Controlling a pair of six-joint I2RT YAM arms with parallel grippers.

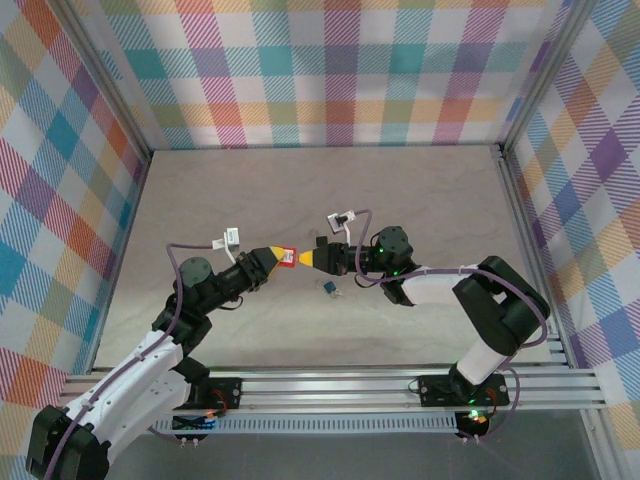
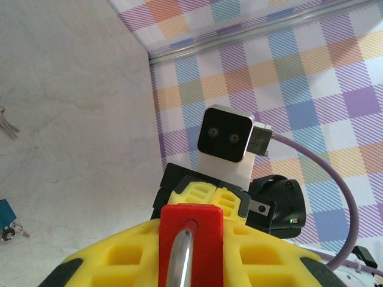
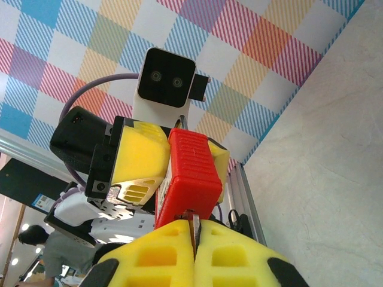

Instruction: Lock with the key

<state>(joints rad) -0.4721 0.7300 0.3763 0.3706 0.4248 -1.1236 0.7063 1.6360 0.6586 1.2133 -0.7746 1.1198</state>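
Observation:
A red padlock (image 1: pixel 285 259) hangs above the table's middle, with my left gripper (image 1: pixel 274 260) shut on its body. In the left wrist view the red padlock (image 2: pixel 190 230) sits between my yellow fingers (image 2: pixel 114 263), its silver shackle (image 2: pixel 179 257) pointing toward the camera. My right gripper (image 1: pixel 306 259) faces it from the right. In the right wrist view the key (image 3: pixel 195 223), a thin silver blade, is pinched between the shut right fingers (image 3: pixel 233 257). The key's tip meets the underside of the red padlock (image 3: pixel 190 173).
A small blue padlock (image 1: pixel 328 287) lies on the table just below the two grippers, with small keys (image 2: pixel 15 232) beside it. Another pair of loose keys (image 2: pixel 7 125) lies farther off. Plaid walls enclose the table, and an aluminium rail (image 1: pixel 330 385) runs along the near edge.

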